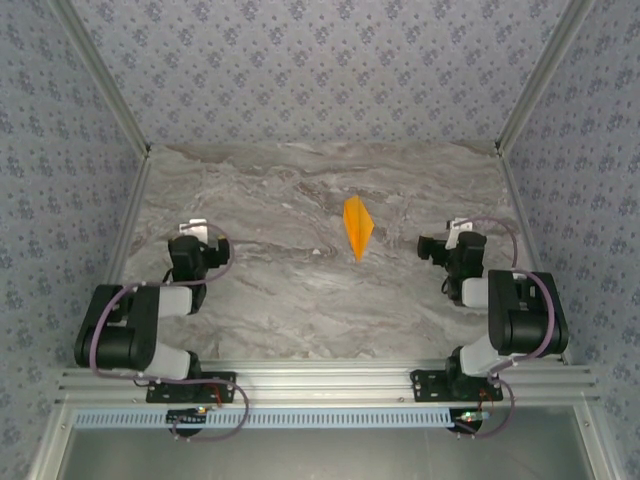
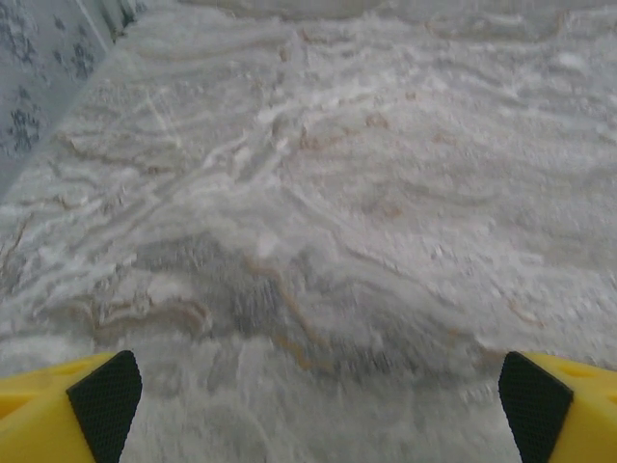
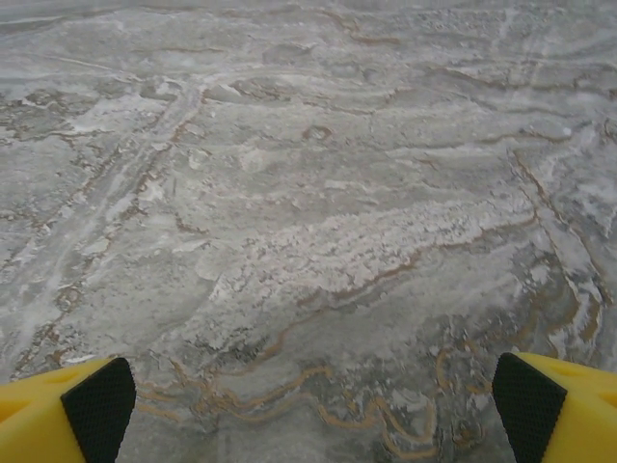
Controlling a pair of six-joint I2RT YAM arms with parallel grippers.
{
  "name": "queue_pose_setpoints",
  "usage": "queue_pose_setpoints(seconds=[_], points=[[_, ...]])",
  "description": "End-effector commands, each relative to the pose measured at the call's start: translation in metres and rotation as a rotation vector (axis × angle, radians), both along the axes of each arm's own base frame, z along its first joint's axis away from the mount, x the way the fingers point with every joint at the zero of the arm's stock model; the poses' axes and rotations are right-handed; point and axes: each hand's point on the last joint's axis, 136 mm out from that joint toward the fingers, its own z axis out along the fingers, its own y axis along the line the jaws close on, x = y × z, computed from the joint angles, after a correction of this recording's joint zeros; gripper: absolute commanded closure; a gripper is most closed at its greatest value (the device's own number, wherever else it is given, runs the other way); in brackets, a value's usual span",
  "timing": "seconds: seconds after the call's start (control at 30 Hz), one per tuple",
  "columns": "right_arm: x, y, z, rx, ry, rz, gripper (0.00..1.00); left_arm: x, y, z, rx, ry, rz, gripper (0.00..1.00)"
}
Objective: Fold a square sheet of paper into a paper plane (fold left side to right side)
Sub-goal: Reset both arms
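Note:
The square sheet of paper lies folded into a narrow orange-yellow paper plane (image 1: 357, 227), a kite-like dart with a centre crease. It rests on the marble table (image 1: 300, 300), a little right of centre, with its long point towards the near edge. My left gripper (image 1: 197, 232) hovers far to its left, open, with bare marble between its yellow, black-padded fingers (image 2: 104, 397). To the plane's right, my right gripper (image 1: 455, 232) is also open and holds nothing. In both wrist views the left gripper (image 2: 320, 400) and the right gripper (image 3: 313, 405) face bare tabletop.
Patterned walls with aluminium frame posts (image 1: 525, 95) enclose the table on three sides. Both arm bases are bolted to the rail (image 1: 320, 385) at the near edge. The wall's foot (image 2: 58, 106) shows close on the left gripper's left.

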Motion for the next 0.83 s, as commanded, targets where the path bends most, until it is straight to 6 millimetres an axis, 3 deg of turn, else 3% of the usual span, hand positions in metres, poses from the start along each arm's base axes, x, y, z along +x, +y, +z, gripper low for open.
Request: queue_pose_setpoints(seconds=[0.0,0.13,0.8], points=[[0.016,0.003,0.023,-0.035,-0.081,0.032,0.00,0.019,-0.003,0.021,-0.046,-0.086,-0.047,0.02],[0.016,0.003,0.023,-0.044,-0.082,0.027,0.00,0.026,0.009,0.016,-0.095,-0.049,-0.018,0.02],[0.017,0.004,0.024,-0.072,-0.081,0.014,0.00,0.027,0.008,0.016,-0.094,-0.040,-0.020,0.02]])
